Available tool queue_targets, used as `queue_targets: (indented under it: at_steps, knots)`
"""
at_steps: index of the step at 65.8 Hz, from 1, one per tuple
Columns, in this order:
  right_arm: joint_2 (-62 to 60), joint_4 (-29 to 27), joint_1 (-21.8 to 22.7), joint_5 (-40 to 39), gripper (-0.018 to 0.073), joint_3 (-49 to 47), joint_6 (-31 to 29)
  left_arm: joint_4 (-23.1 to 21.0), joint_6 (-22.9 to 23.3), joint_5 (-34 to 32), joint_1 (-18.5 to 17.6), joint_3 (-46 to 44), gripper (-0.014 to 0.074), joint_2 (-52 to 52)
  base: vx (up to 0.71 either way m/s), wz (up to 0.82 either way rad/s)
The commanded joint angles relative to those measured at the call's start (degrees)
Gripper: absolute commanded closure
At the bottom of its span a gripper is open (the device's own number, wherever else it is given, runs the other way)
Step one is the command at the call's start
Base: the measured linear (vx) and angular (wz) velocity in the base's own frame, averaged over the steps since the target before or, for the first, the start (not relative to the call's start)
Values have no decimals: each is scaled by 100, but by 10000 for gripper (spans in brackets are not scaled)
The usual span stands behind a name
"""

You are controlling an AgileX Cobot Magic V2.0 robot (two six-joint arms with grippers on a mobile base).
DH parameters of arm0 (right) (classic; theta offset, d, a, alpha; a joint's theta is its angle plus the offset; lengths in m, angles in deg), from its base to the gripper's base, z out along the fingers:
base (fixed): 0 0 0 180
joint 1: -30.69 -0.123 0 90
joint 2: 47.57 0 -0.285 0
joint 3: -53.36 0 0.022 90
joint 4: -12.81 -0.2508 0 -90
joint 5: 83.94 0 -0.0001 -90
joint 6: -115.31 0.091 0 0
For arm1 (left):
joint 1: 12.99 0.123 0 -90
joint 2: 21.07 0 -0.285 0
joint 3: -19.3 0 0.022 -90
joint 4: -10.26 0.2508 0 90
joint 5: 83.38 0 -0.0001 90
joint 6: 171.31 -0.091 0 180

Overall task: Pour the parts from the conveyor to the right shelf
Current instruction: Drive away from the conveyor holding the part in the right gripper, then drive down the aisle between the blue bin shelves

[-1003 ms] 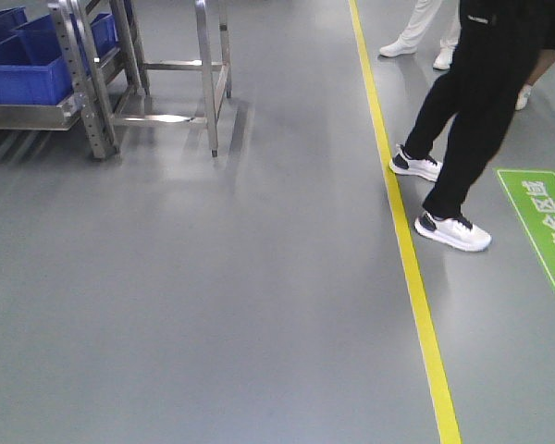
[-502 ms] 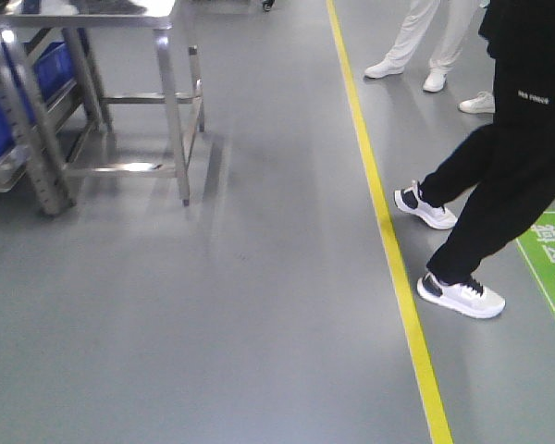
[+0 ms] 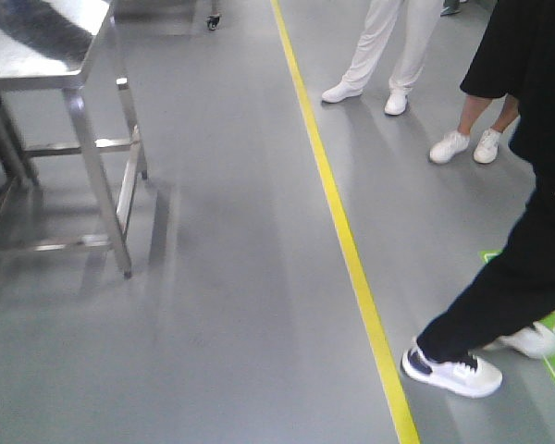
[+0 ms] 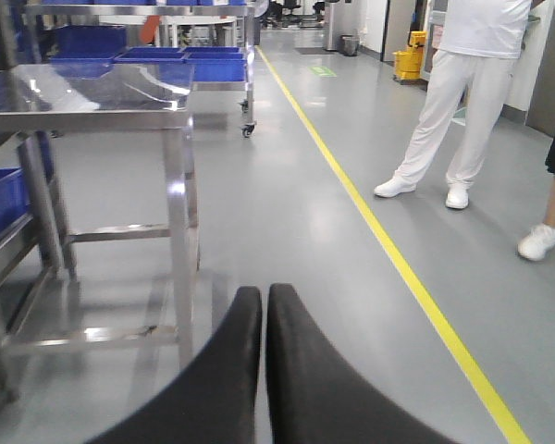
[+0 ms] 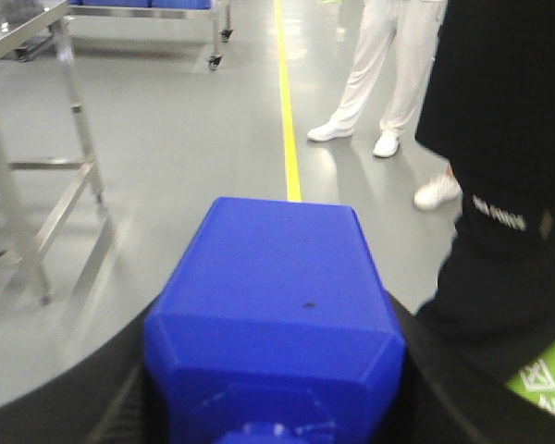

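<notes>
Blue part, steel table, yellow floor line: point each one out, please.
blue part (image 5: 273,296): right wrist view, broad upper face.
steel table (image 3: 46,55): front-facing view, bare tabletop.
yellow floor line (image 3: 346,240): front-facing view, middle of the stripe.

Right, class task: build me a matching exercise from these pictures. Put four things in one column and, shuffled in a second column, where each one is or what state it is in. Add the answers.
Things
1. blue block
2. left tool
3. yellow line
4. steel table

Places or states
A. shut, holding nothing
B. painted along the grey floor
C. gripped in the right tool
D. standing on legs to the left of the line

Pairs: 1-C, 2-A, 3-B, 4-D
</notes>
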Motion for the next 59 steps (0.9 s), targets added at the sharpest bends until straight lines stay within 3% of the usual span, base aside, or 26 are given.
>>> queue_targets:
  at_steps: [1,59]
  knots:
    - [123,19,29,-446,564,-152,-4,-45,49,-410,16,-110,603,-79,72,-18]
    - [123,13,29,-446,564,-152,-4,-45,49,-410,16,-110,603,-79,73,-6]
